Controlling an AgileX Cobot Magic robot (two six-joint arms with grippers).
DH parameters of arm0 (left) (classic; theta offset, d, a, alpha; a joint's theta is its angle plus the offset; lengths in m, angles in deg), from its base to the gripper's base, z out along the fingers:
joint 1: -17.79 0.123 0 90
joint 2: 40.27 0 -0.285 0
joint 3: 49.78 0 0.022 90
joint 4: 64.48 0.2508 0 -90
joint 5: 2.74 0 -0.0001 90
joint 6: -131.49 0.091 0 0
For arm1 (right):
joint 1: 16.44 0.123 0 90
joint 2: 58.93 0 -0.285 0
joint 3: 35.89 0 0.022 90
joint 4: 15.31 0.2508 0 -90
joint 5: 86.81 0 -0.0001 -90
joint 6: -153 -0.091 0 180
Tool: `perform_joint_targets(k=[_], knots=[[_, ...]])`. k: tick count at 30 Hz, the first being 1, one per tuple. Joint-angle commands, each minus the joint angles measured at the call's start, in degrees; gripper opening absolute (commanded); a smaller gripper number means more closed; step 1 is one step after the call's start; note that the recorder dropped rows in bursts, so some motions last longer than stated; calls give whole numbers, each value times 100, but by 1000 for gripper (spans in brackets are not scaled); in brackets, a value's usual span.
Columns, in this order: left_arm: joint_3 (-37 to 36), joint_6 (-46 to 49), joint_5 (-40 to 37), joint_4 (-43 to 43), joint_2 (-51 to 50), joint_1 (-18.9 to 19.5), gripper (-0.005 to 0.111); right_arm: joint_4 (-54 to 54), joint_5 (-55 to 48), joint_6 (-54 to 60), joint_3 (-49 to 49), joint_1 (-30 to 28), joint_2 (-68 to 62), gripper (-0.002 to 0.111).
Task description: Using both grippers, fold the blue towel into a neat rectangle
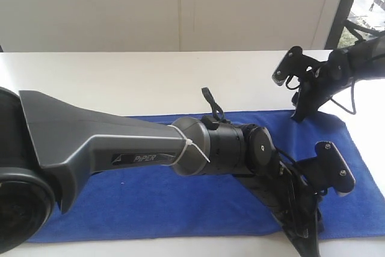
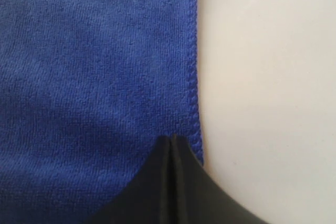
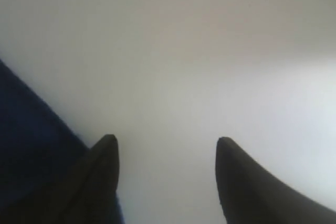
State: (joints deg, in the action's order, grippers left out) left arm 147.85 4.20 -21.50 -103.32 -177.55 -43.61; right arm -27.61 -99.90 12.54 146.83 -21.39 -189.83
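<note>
Near side: left arm [image 1: 108, 142] reaches across the front. Left pincer [image 2: 172, 142] is down on the near long edge of the towel [image 1: 150, 203], toward its right end. It's pressed shut, no gap, sitting just inside the stitched hem [image 2: 195, 77]. Can't tell from the wrist view whether cloth is actually pinched or it just rests on top. No lifted ridge or pucker shows around it.

Towel: spread flat on the tabletop [image 1: 120, 82], long way across, one layer as far as I can see. No fold line, no doubled edge, no corner turned over. White tag not visible. Part of the middle is hidden behind the left arm, so can't vouch for that patch.

Far side: right pincer [image 3: 167, 142] stands wide, nothing between the fingers [image 3: 100, 182], bare tabletop under the gap. Towel edge lies just beside one finger, not in the jaws. In the exterior view it sits at the far long edge near the right end, roughly opposite the left one.

Status, my read: folding not begun. Left side is at its grasp spot, grip unconfirmed. Right side needs to get onto the far edge and close. Left to do: both grips, lift, carry the right end over, lay down, then any further folds to reach a neat rectangle.
</note>
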Motion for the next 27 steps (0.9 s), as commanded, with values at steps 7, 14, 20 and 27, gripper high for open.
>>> perform_joint_targets(k=[7,14,20,27], knots=[[-88,-9,-370,30,-188,-50,0,-37,-315,-890,291,-318,559,49],[-88,-9,-337,32,-188,-50,0,4,-2077,-1331,291,-318,1097,0],[-88,-9,-337,32,-188,-50,0,1076,-3050,-81,300,-318,880,0],[-88,-9,-362,32,-188,-50,0,1230,-3020,-68,408,-318,376,0]])
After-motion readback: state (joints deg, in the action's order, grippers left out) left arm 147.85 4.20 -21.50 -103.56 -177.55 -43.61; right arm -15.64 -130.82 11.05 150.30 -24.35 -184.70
